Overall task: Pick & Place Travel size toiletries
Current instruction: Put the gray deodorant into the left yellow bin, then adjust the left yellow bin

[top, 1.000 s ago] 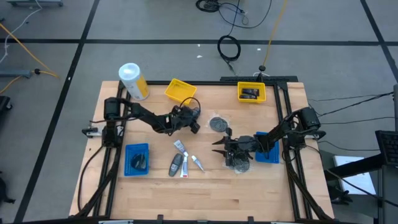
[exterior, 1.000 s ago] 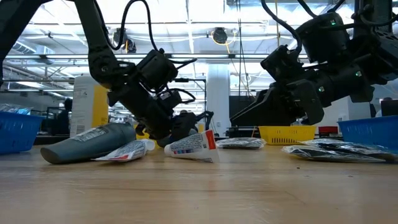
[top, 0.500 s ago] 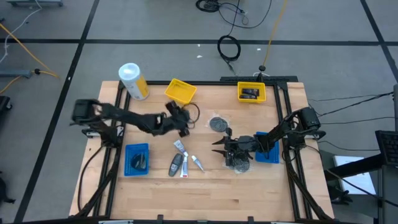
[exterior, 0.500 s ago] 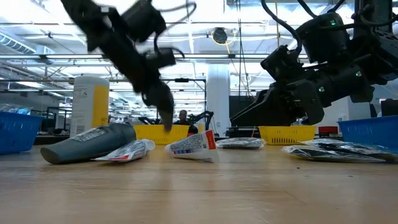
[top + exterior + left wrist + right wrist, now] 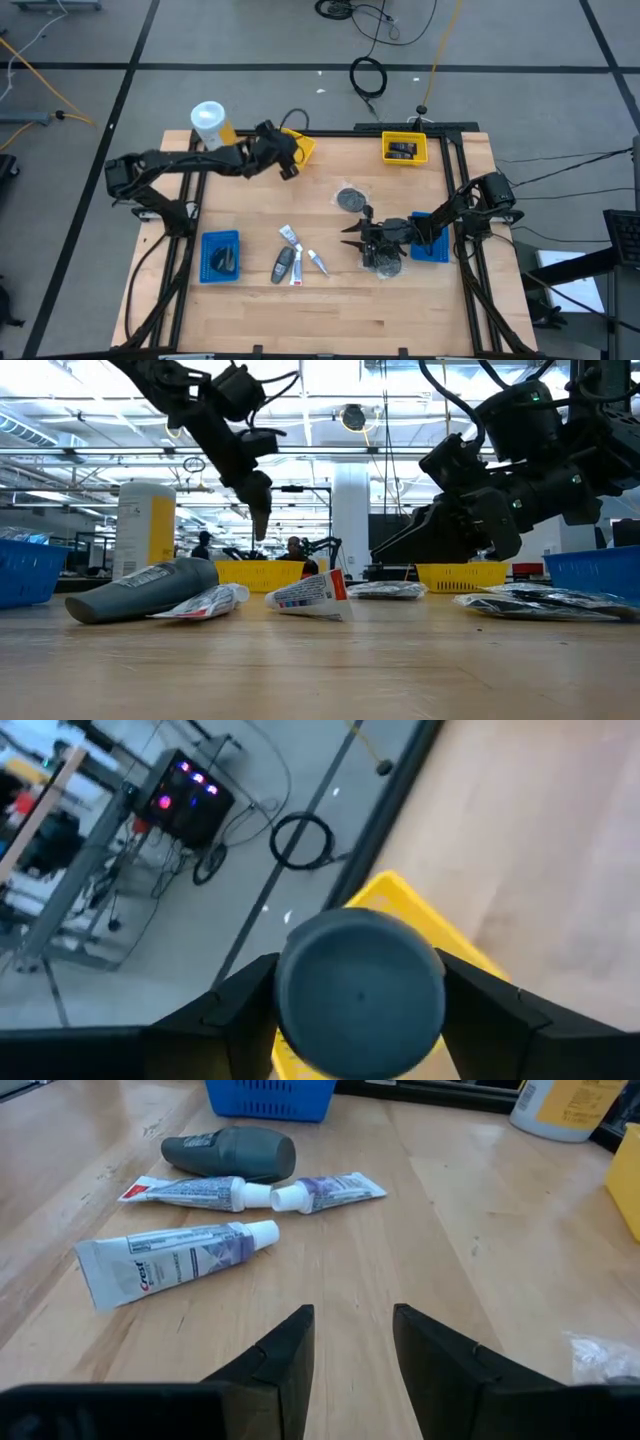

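we saw the left gripper (image 5: 285,160) raised over the yellow tray (image 5: 301,146) at the table's far edge, clamped on a dark grey bottle (image 5: 360,992); only the left wrist view showed that grip. open wood lay between it and the tubes (image 5: 291,240). the right gripper (image 5: 350,232) hovered nearby, fingers (image 5: 283,1350) parted, empty.

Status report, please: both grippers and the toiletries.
Left gripper shut on grey bottle, above yellow tray. Right gripper open, idle. Three tubes remain.
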Tool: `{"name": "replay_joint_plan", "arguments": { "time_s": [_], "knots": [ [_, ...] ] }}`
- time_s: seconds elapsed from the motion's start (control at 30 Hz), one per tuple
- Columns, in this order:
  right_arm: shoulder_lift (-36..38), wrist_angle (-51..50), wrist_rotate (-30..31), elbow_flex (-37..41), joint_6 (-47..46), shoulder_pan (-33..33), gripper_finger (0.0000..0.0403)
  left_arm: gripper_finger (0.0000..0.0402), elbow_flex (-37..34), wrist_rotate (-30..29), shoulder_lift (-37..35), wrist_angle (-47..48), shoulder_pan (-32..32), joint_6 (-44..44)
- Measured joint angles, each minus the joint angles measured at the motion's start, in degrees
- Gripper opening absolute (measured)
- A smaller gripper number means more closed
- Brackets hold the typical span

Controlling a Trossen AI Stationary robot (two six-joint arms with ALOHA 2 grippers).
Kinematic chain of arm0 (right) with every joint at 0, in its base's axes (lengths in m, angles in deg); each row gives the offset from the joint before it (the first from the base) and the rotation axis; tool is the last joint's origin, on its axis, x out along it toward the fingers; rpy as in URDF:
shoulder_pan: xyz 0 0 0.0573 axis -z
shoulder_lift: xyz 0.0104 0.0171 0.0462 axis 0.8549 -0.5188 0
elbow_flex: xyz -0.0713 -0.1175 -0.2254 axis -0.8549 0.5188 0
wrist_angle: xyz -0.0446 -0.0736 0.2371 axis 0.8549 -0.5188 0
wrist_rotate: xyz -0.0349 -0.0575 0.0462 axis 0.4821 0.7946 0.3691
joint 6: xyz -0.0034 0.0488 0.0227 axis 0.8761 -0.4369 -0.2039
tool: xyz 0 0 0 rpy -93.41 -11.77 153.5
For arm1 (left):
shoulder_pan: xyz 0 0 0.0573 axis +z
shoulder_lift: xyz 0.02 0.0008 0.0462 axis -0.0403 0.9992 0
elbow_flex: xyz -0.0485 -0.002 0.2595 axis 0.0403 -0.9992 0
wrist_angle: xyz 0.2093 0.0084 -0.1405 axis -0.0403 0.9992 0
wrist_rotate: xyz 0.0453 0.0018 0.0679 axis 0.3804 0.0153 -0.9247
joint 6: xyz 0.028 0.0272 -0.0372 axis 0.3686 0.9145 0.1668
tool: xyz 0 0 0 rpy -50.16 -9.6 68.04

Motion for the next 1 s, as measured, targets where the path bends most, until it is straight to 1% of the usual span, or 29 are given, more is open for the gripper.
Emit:
{"name": "replay_joint_plan", "arguments": {
  "time_s": [0.07,0.17,0.23,0.27,0.33,0.47,0.5,0.57,0.67,0.73,0.93,1.0],
  "knots": [
    [0.0,0.0,0.0,0.0,-0.3,0.0,0.0130,0.0234,0.0,0.5,0.9,-1.7,1.7,-0.4],
    [0.0,0.0,0.0,0.0,-0.3,0.0,0.0130,0.0222,-0.1,4.2,3.5,-3.0,4.0,-1.8],
    [0.0,0.1,0.0,0.0,-0.3,0.0,0.0130,0.0214,-0.1,7.2,6.5,-6.7,5.2,-3.9],
    [0.0,0.2,0.0,0.0,-0.3,0.0,0.0130,0.0211,-0.1,7.6,7.9,-8.1,5.7,-4.5],
    [0.0,0.2,0.0,0.0,-0.3,0.0,0.0130,0.0209,-0.1,5.4,11.0,-10.8,6.3,-5.0],
    [0.0,-0.1,0.0,0.0,-0.7,0.0,0.0130,0.0218,-0.1,-5.0,16.0,-13.0,7.0,-5.3],
    [0.0,-0.2,0.0,0.0,-0.7,0.0,0.0130,0.0223,-0.1,-6.8,16.7,-13.6,7.1,-5.7],
    [0.0,-0.4,0.0,0.0,-0.7,0.0,0.0130,0.0233,-0.1,-8.5,17.7,-13.6,7.2,-6.6],
    [0.0,-0.8,0.0,0.0,-0.7,0.0,0.0130,0.0245,-0.1,-7.1,18.7,-13.2,7.5,-7.4],
    [0.0,-0.8,0.0,0.0,-0.7,0.0,0.0130,0.0252,-0.1,-5.1,18.9,-14.4,7.9,-8.5],
    [0.0,-0.8,0.0,0.0,-0.7,0.0,0.0130,0.0279,0.0,4.5,19.0,-14.5,10.7,-12.7],
    [0.0,-0.8,0.0,0.0,-0.7,0.0,0.0130,0.0290,0.0,5.4,19.0,-15.0,11.4,-14.8]
  ]
}}
